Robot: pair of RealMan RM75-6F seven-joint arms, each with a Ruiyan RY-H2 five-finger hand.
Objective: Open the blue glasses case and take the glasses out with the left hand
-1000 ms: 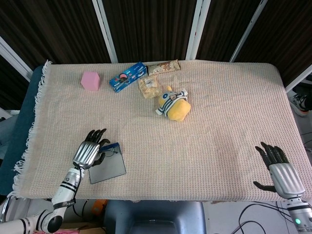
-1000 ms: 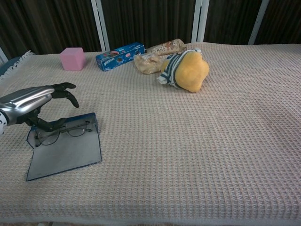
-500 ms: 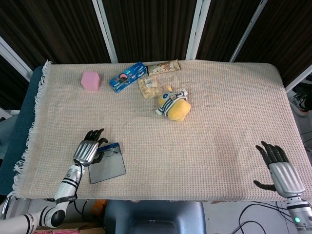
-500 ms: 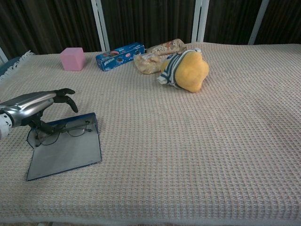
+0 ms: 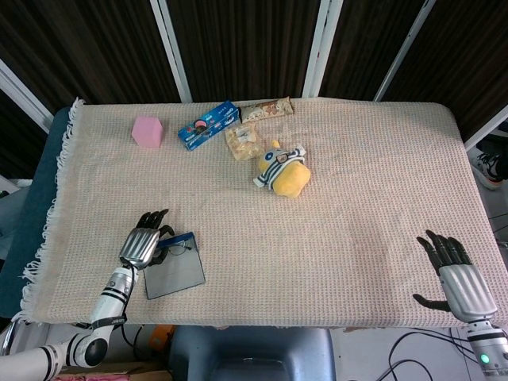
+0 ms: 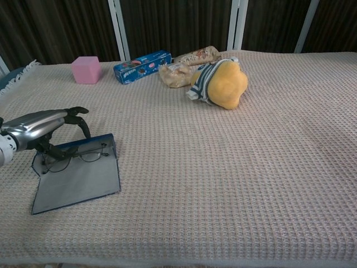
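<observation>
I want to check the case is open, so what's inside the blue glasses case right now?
The blue glasses case lies open with its lid flat. A pair of thin-framed glasses sits in it at the far end. The left hand reaches over them, hiding part of the frame's left side.

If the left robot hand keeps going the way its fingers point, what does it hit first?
Most likely the glasses in the open blue glasses case: the left robot hand curls down over them. Depth is unclear.

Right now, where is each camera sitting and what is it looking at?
Head view: high up, looking down on the whole table; shows the left robot hand and right robot hand.
Chest view: low at the table's near edge, looking across; shows only the left robot hand.
Both share the open blue glasses case, glasses and yellow plush toy.
</observation>
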